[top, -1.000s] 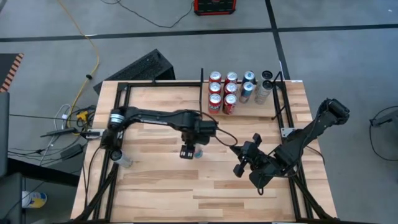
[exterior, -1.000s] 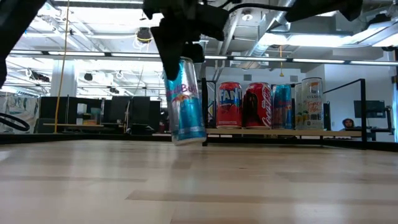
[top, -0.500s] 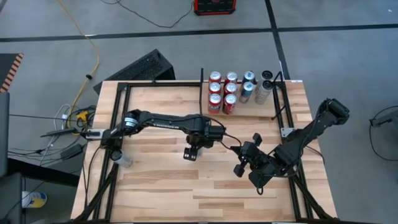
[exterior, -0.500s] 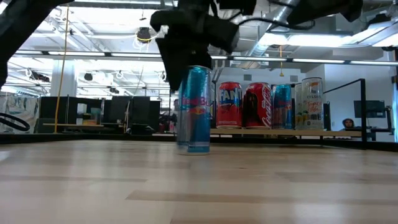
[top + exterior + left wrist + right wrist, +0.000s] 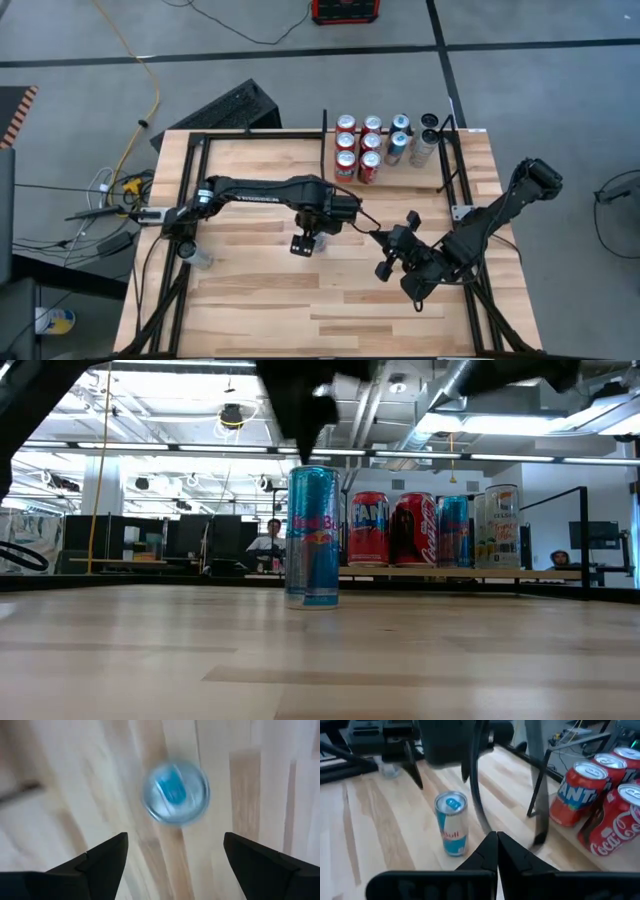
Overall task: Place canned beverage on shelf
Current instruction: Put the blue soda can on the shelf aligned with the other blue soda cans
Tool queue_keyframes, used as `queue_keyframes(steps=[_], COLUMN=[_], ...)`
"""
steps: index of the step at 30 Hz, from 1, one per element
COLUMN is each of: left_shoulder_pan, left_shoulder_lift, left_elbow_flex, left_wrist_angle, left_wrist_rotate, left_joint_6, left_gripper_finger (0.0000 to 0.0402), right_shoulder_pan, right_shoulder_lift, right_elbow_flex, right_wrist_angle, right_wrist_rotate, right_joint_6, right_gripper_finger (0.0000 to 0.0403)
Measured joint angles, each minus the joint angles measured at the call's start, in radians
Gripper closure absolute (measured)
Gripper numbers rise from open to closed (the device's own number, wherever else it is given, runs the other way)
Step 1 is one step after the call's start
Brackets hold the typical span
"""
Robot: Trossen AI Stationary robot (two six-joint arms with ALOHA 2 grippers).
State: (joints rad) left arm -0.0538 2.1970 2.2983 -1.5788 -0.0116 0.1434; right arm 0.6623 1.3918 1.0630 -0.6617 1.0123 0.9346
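Directly beneath the left gripper point(image 5: 175, 852) stands the blue can point(image 5: 175, 792), upright, fingers spread wide above it. Right gripper point(image 5: 496, 851), pinched closed, waits nearby.

Yellow cable point(image 5: 143, 75) on the floor, far-left of the grippers. Black keyboard-like unit point(image 5: 232, 108) off the table's far-left corner. Red box point(image 5: 345, 10) on the floor beyond. Person point(image 5: 268, 536) seated in background.
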Motion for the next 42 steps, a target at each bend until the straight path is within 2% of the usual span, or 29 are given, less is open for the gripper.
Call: queue_keyframes(steps=[5, 8, 11, 14, 16, 20, 23, 26, 30, 34, 37, 39, 42], left_shoulder_pan=[0.0, -0.006, -0.018, -0.035, -0.052, -0.081, -0.083, -0.075, -0.049, -0.011, 0.002, 0.006, 0.006], left_shoulder_lift=[-0.125, -0.241, -0.417, -0.644, -0.807, -1.175, -1.434, -1.642, -1.849, -1.967, -2.017, -2.035, -2.045], left_elbow_flex=[0.023, -0.032, -0.144, -0.331, -0.507, -0.9, -1.2, -1.451, -1.68, -1.812, -1.876, -1.921, -1.974], left_wrist_angle=[0.015, 0.014, 0.014, 0.086, 0.178, 0.478, 0.743, 0.96, 1.144, 1.227, 1.383, 1.449, 1.478], left_wrist_rotate=[-0.041, -0.112, -0.23, -0.341, -0.398, -0.469, -0.468, -0.464, -0.468, -0.469, -0.44, -0.456, -0.504], left_joint_6=[-0.035, -0.085, -0.148, -0.221, -0.265, -0.3, -0.264, -0.187, -0.075, -0.102, -0.146, -0.161, -0.157], left_gripper_finger=[0.0086, 0.0086, 0.0086, 0.0086, 0.0086, 0.0086, 0.0086, 0.0086, 0.0086, 0.0086, 0.0086, 0.0086, 0.0086], right_shoulder_pan=[-0.025, -0.055, -0.099, -0.142, -0.172, -0.221, -0.266, -0.308, -0.355, -0.403, -0.433, -0.444, -0.443], right_shoulder_lift=[0.003, 0.003, 0.003, 0.004, 0.019, 0.059, 0.088, 0.124, 0.178, 0.222, 0.248, 0.252, 0.25], right_elbow_flex=[-0.004, -0.004, -0.004, -0.004, -0.003, -0.005, -0.004, -0.004, 0.011, 0.047, 0.068, 0.081, 0.085], right_wrist_angle=[0.027, 0.084, 0.206, 0.363, 0.478, 0.63, 0.708, 0.752, 0.76, 0.766, 0.743, 0.72, 0.685], right_wrist_rotate=[-0.071, -0.109, -0.162, -0.203, -0.23, -0.288, -0.352, -0.426, -0.498, -0.59, -0.685, -0.734, -0.746], right_joint_6=[-0.003, -0.059, -0.174, -0.313, -0.411, -0.569, -0.608, -0.611, -0.607, -0.604, -0.609, -0.619, -0.623], right_gripper_finger=[0.0376, 0.0376, 0.0376, 0.0375, 0.0374, 0.0364, 0.0347, 0.0317, 0.0251, 0.0169, 0.0117, 0.0091, 0.0067])
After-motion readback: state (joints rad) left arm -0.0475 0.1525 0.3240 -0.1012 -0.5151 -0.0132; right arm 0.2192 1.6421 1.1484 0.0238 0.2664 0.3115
